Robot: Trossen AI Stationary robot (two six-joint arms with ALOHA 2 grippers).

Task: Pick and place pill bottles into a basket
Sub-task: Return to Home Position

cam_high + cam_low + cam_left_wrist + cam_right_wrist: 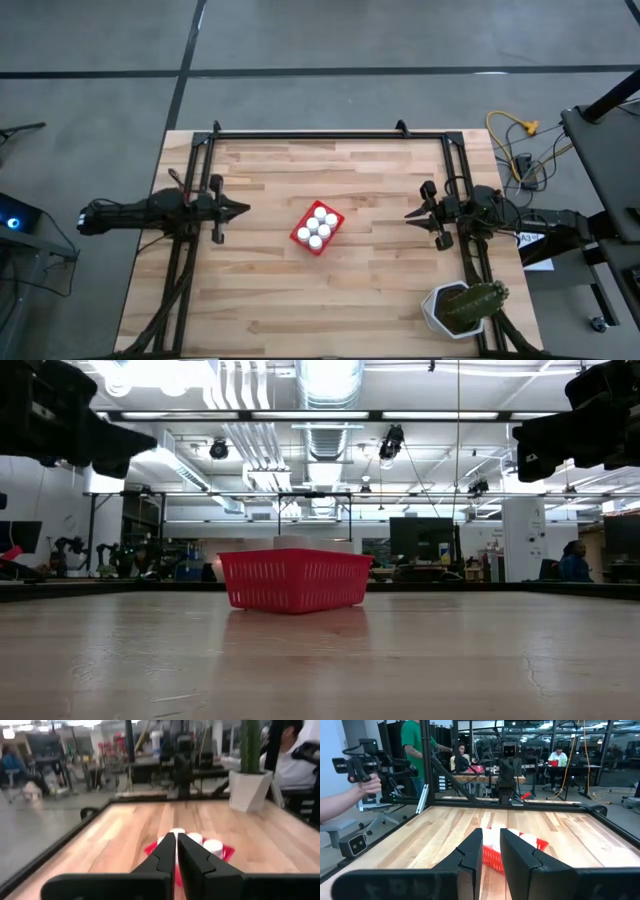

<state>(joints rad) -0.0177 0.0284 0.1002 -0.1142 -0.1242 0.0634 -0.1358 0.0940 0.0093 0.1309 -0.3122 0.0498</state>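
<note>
Pill bottles (318, 229) are held in the basket (297, 237); the left gripper (244, 209) fingers are closed, the right gripper (409, 214) fingers slightly parted.

A green cactus (478, 303) in a white pot (440, 305) is sitting at a right-edge corner of the wooden table (260, 300); beyond the table, a person's hand (369, 784) is gripping a black handheld device (360, 764)

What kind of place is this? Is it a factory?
Probably a robotics lab or workshop: bare ceiling ducts overhead, a person seated at a desk in the background, and a left arm and right arm flanking a wooden table.
</note>
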